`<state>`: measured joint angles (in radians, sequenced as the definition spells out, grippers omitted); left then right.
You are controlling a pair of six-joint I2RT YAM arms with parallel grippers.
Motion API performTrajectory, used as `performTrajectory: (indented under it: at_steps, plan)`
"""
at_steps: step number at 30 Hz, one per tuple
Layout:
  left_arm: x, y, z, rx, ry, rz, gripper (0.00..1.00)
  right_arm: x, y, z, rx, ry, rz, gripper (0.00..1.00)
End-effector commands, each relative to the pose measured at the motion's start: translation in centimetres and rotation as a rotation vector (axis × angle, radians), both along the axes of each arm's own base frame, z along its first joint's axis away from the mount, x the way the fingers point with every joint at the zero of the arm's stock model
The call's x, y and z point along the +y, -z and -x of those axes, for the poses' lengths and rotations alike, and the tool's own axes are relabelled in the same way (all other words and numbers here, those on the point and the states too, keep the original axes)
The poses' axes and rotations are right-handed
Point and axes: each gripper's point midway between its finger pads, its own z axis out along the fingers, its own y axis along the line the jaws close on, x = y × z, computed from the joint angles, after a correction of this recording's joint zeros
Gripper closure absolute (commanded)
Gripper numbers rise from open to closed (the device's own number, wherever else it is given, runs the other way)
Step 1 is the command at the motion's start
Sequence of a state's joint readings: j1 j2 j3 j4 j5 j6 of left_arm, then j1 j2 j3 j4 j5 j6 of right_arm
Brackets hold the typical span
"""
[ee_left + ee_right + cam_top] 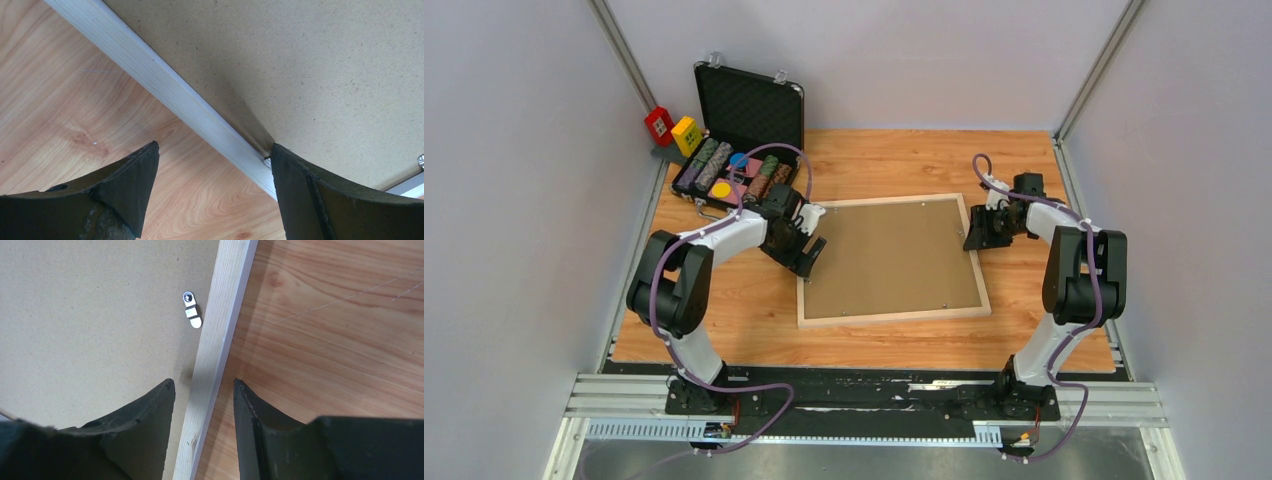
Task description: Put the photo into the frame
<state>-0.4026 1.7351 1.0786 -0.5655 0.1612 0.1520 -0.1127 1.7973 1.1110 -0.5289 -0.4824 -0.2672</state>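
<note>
1. The frame (890, 317) lies flat on the table (874, 155), back up, filled by a brown backing board (889, 258).
2. The left gripper (214, 146) gapes wide astride its left rail, holding nothing.
3. The right gripper (203, 382), half open, straddles the right rail, seemingly without touching it.

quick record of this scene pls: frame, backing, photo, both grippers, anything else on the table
frame: pale wood, lying flat on the table, back side up
backing board: brown, sitting inside the frame
photo: not visible in any view
clip: small metal tab on the board by the right rail
left gripper: wide open, fingers astride the left rail
right gripper: partly open, one finger either side of the right rail, gaps showing
case: black, lid up, back left
</note>
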Motion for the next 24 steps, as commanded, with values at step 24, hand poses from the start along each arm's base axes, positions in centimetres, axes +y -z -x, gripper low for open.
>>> performTrajectory:
  at_steps: [24]
  plan:
    - [0.8, -0.3, 2.6, 0.064, 0.077, -0.015, 0.10, -0.1, -1.0, -0.9, -0.061, -0.014, -0.007, 0.55]
